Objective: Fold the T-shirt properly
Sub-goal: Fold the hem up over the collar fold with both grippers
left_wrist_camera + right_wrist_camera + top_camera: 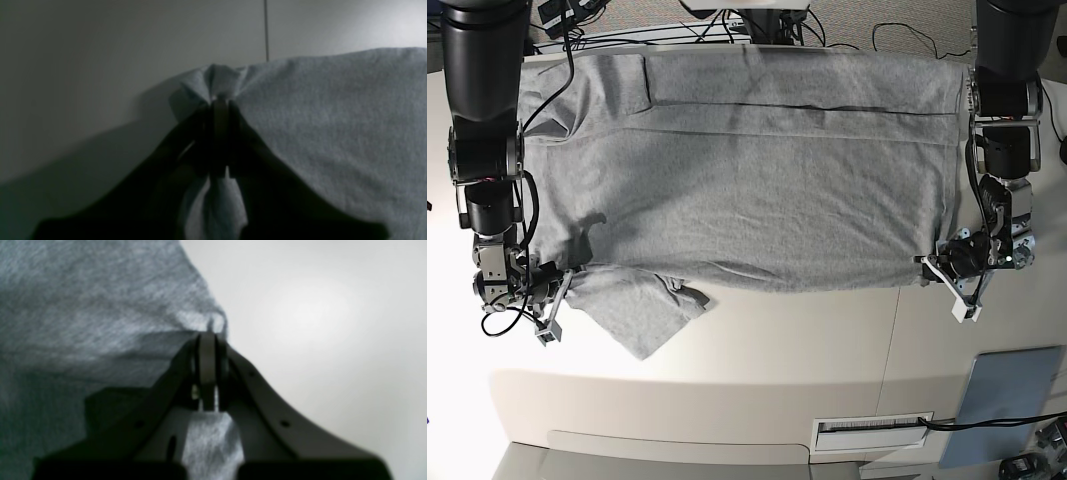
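You have the T-shirt (747, 170) spread flat on the white table (777, 350), plain grey side up.
Your left gripper (924, 263) is closed on its near corner, and your right gripper (575, 271) pinches the cloth edge beside one loose sleeve (642, 310).

The left wrist view is dim, the black left gripper (220, 100) a near silhouette casting a broad shadow to its left. Beyond the right gripper (207, 336), glare whitens the pale tabletop (317, 306); that view is soft and blurred. Overhead, light is uneven.
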Controlling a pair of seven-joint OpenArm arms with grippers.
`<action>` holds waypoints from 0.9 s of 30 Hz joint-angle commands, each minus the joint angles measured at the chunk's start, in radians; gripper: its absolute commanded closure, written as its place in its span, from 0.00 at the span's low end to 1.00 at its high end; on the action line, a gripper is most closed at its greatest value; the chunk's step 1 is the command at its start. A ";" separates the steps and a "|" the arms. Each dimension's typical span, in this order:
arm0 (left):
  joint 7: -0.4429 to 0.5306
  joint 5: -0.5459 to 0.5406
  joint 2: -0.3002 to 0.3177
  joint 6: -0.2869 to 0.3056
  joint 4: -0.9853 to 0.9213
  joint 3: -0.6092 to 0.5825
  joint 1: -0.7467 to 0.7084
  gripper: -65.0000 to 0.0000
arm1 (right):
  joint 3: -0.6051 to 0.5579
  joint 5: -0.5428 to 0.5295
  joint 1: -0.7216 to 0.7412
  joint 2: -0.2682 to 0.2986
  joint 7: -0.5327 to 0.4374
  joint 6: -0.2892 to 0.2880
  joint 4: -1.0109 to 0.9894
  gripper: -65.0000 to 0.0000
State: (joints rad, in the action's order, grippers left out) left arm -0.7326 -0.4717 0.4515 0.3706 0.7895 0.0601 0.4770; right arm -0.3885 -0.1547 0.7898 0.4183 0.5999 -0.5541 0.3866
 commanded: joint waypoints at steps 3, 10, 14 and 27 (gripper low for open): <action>-0.008 0.007 0.015 -0.003 0.010 0.001 0.021 1.00 | -0.002 -0.032 -0.003 0.027 0.075 -0.003 0.032 1.00; -0.014 -0.020 0.035 -0.003 0.065 0.001 0.021 1.00 | -0.002 -0.188 -0.003 0.100 0.181 -0.003 0.225 1.00; -0.110 -0.092 0.053 0.010 0.171 0.001 0.018 1.00 | -0.002 -0.305 -0.020 0.161 0.267 -0.003 0.375 1.00; -0.251 -0.129 0.094 -0.014 0.634 0.101 -0.280 1.00 | 0.241 -0.291 -0.441 0.277 0.371 0.081 0.882 1.00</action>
State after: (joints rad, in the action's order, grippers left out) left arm -0.9924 -0.5995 0.5209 0.3588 1.4124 0.1520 0.1768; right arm -0.1558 -0.4446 0.3225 0.6659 0.9771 -0.4755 1.2587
